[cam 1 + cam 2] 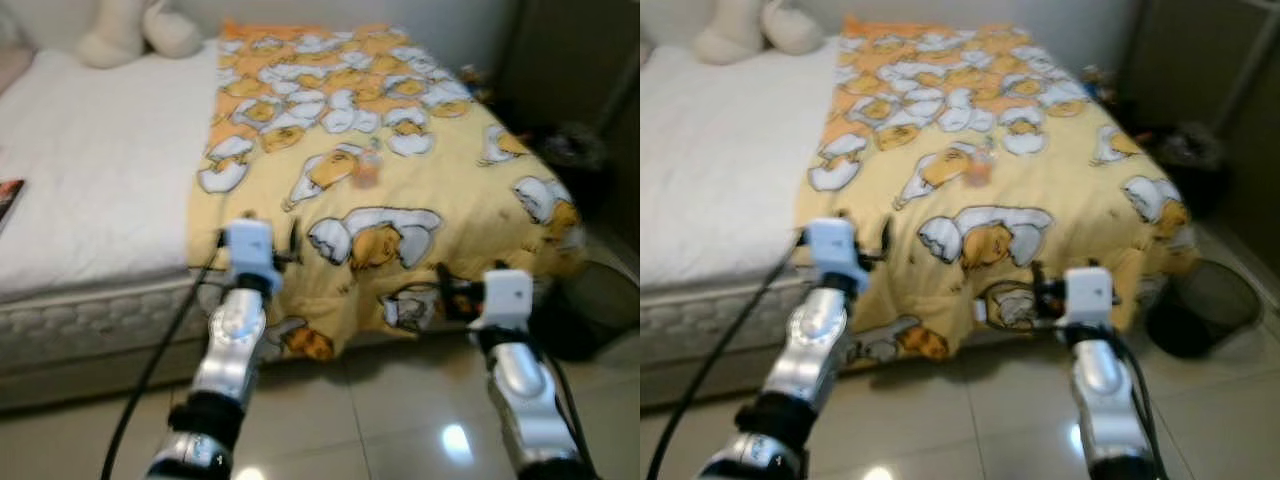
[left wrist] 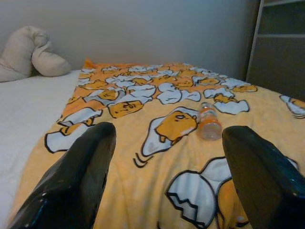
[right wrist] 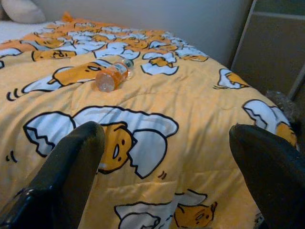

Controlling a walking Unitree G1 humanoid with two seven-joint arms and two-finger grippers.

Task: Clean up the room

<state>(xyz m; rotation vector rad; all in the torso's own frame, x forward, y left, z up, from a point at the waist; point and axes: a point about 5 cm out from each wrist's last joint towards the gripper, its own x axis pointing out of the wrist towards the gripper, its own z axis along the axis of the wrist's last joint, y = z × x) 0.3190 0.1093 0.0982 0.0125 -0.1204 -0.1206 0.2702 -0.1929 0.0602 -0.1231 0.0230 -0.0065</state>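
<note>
Both grippers, left and right, are held spread apart near the bed edge, a bottle lying farther on the blanket.

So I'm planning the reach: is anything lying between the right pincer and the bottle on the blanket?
Nothing visible. Only flat blanket lies between the open right pincer and the bottle.

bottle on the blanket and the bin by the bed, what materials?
Bottle: looks like clear plastic, glossy, orange contents or label showing through; lies on its side. Bin: seemingly dark wire mesh, matte; blur leaves it open. Blanket: soft printed fabric, wrinkled.
</note>
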